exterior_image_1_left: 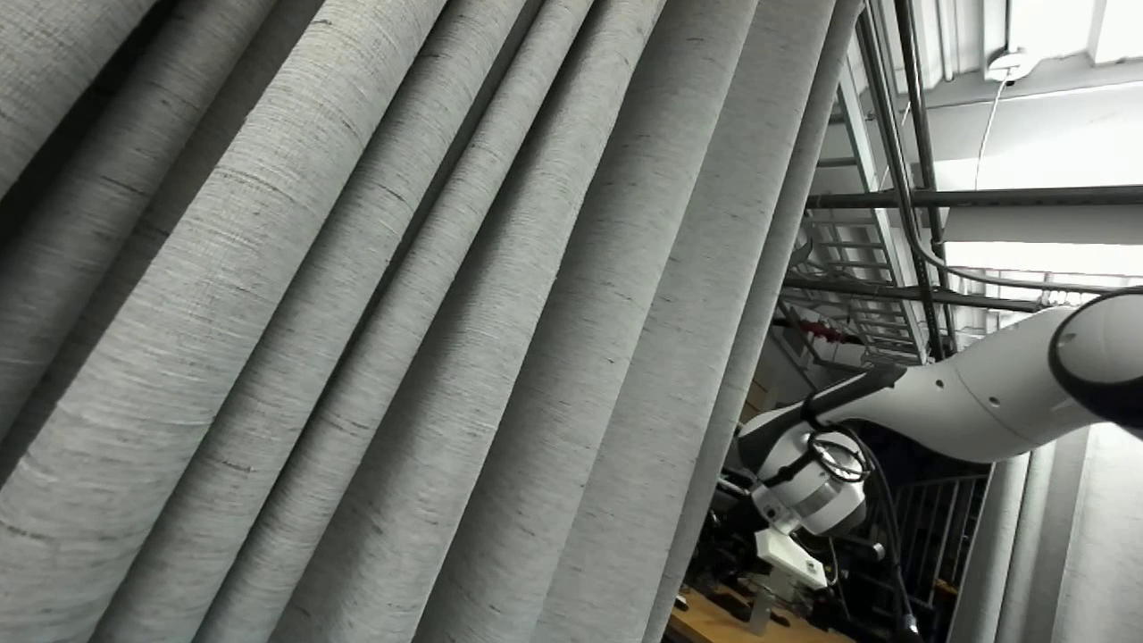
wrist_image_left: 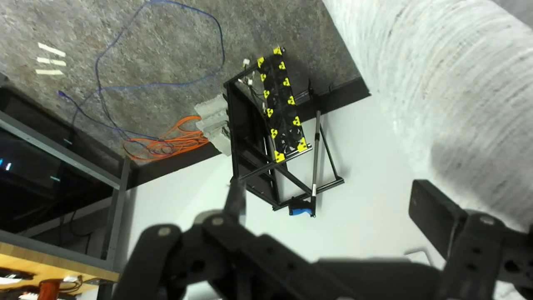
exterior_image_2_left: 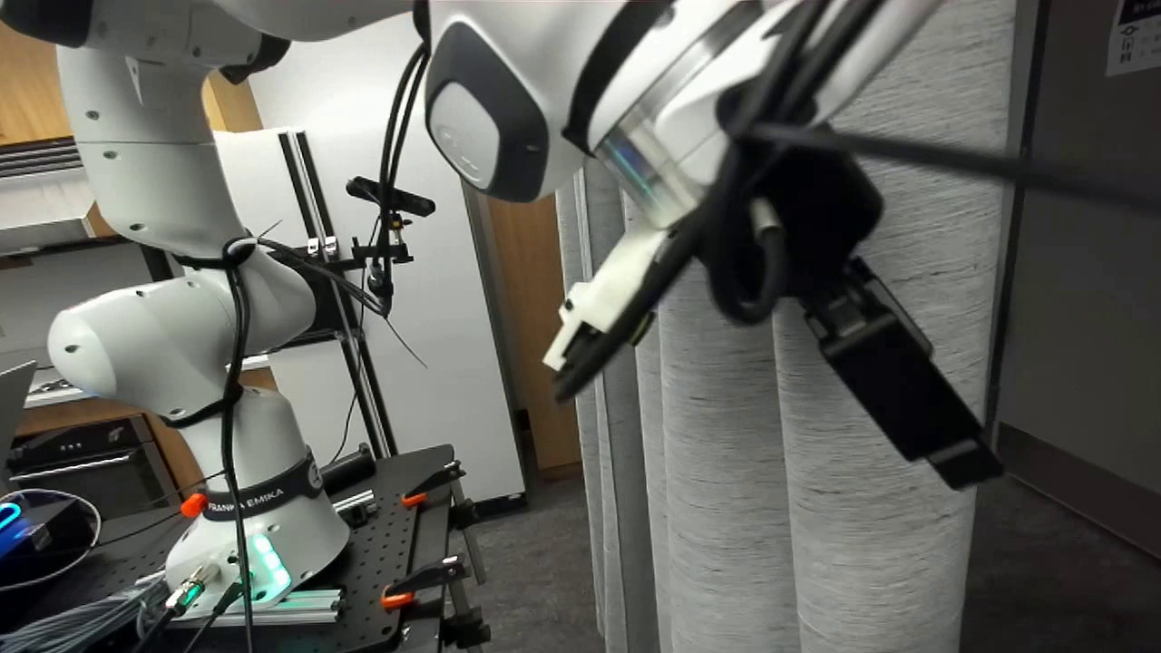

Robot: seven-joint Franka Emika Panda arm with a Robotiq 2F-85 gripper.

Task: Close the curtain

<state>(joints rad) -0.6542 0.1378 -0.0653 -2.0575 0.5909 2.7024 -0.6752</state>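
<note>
The curtain is a very large light-grey pleated drape. It fills most of an exterior view (exterior_image_1_left: 554, 295), and its folds hang behind my arm in an exterior view (exterior_image_2_left: 726, 453). In the wrist view the curtain (wrist_image_left: 454, 83) shows as a pale fold at the upper right, beside and beyond the right finger. My gripper (wrist_image_left: 333, 200) is open, its two black fingers wide apart with nothing between them. In an exterior view the gripper (exterior_image_2_left: 907, 390) points down to the right in front of the curtain; whether it touches the fabric I cannot tell.
In the wrist view a black frame with yellow marks (wrist_image_left: 287, 104) stands by a white wall, with an orange cable coil (wrist_image_left: 175, 143) on the floor. A wooden tabletop (wrist_image_left: 58, 260) is at lower left. A loose black cable (exterior_image_2_left: 952, 159) runs from my wrist.
</note>
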